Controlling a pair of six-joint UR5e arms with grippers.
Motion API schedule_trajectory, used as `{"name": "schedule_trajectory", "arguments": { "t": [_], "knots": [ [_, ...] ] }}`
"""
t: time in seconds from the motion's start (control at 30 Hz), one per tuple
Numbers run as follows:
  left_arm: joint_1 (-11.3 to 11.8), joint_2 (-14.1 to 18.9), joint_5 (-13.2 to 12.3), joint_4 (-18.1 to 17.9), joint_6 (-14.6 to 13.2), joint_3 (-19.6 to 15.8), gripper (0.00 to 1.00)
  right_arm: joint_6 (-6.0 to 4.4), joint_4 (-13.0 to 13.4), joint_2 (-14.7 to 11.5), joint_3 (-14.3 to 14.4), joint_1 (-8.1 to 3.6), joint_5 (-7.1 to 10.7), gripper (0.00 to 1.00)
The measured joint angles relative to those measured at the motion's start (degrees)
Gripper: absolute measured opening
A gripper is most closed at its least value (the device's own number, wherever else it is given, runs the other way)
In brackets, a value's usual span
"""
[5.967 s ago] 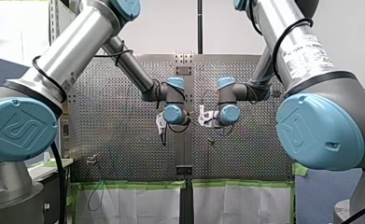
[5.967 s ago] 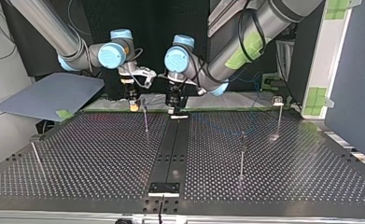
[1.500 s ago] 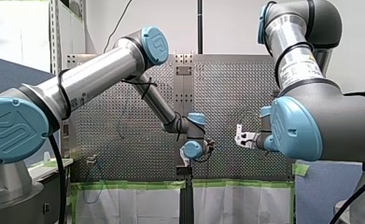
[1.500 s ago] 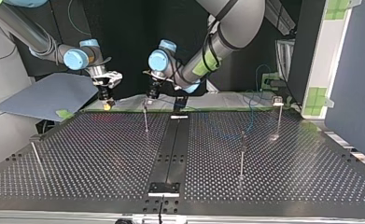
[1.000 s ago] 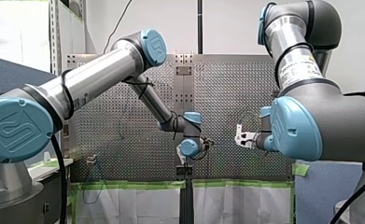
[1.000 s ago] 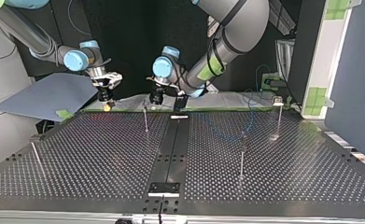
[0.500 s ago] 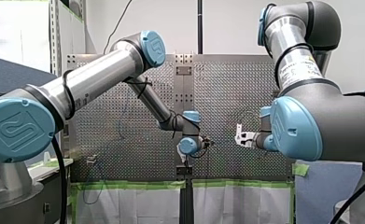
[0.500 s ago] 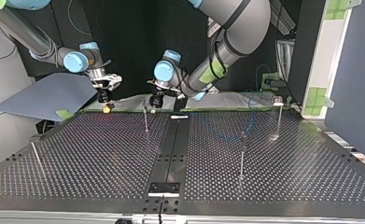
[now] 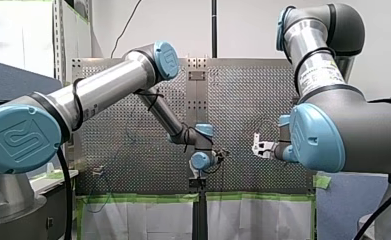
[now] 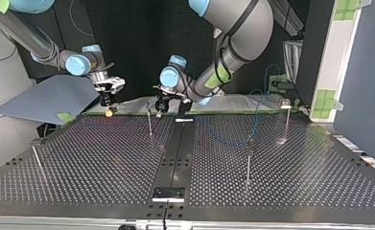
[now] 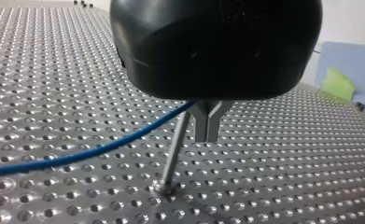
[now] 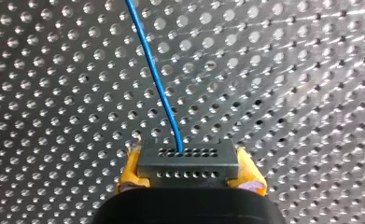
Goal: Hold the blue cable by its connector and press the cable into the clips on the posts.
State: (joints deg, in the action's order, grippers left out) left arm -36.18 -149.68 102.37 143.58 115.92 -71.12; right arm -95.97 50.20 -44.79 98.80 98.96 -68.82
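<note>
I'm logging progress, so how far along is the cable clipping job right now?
Done: my right gripper clamps the connector between yellow pads. In hand: my left gripper holds the blue cable beside a post. Left: the cable is not visibly seated on any post, so pressing remains.

Thin blue cable (image 12: 156, 79) leaves its grey connector (image 12: 188, 163), passing a metal post (image 11: 174, 149).

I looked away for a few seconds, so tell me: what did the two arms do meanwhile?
Both grippers slid toward the top view's left. My right gripper, now clamped on the connector of the blue cable, went furthest and has since held still. My left gripper followed and came down beside a post. No post moved.
</note>
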Motion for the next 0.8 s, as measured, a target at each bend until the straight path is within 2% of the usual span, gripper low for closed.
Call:
{"name": "schedule_trajectory", "arguments": {
  "t": [0.33,0.63,0.67,0.7,0.73,0.77,0.8],
  "knots": [
    [0.9,0.0,0.0,3.1,-0.1,4.1,0.0,0.2,-1.9,1.3,-2.4,-0.41,0.0,0.0],
    [1.4,0.0,0.1,4.5,-0.4,4.9,0.0,-0.08,-2.4,1.4,-3.9,-1.16,-0.04,0.0],
    [1.5,0.0,0.1,4.8,-0.7,4.9,0.07,-0.11,-2.4,1.4,-4.1,-1.25,-0.03,0.0],
    [1.5,0.0,0.1,5.1,-1.0,4.9,0.07,-0.13,-2.4,1.4,-4.2,-1.32,-0.02,0.0],
    [1.6,0.0,0.1,5.5,-1.6,4.9,0.11,-0.16,-2.3,1.4,-4.3,-1.39,-0.01,0.0],
    [1.7,0.0,0.1,5.8,-2.0,4.9,0.2,-0.2,-2.3,1.4,-4.5,-1.46,0.0,0.0],
    [1.7,0.0,0.2,6.0,-2.5,4.9,0.2,-0.22,-2.3,1.4,-4.6,-1.51,0.02,0.0]
  ]
}}
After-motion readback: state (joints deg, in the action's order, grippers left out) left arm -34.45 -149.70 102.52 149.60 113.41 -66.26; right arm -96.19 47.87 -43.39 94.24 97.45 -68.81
